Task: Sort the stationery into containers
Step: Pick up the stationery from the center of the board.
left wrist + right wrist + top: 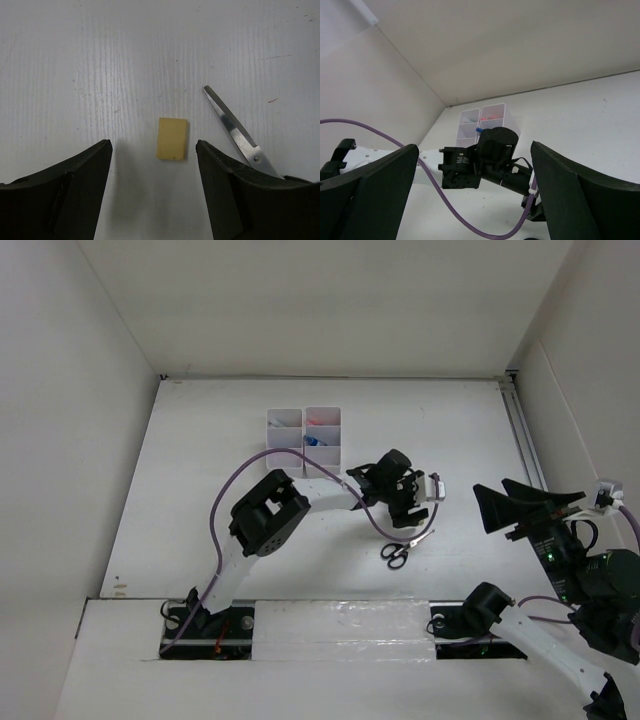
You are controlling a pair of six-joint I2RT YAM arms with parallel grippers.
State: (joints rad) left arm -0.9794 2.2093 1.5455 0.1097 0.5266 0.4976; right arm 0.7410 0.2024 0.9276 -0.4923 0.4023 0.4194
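A tan eraser (172, 138) lies flat on the white table, just ahead of and between the fingers of my open, empty left gripper (154, 144). A scissors blade (232, 125) lies to its right, beside the right finger. In the top view the left gripper (405, 502) hangs over the table's middle and hides the eraser. The black-handled scissors (400, 550) lie just in front of it. The two white trays (305, 435) stand behind it, with red and blue items inside; they also show in the right wrist view (482, 122). My right gripper (485, 508) is open, empty, raised at the right and pointing towards the left arm.
The left arm's purple cable (365, 512) loops over the table near the scissors. White walls enclose the table on the left, back and right. The left arm's wrist (490, 160) fills the middle of the right wrist view.
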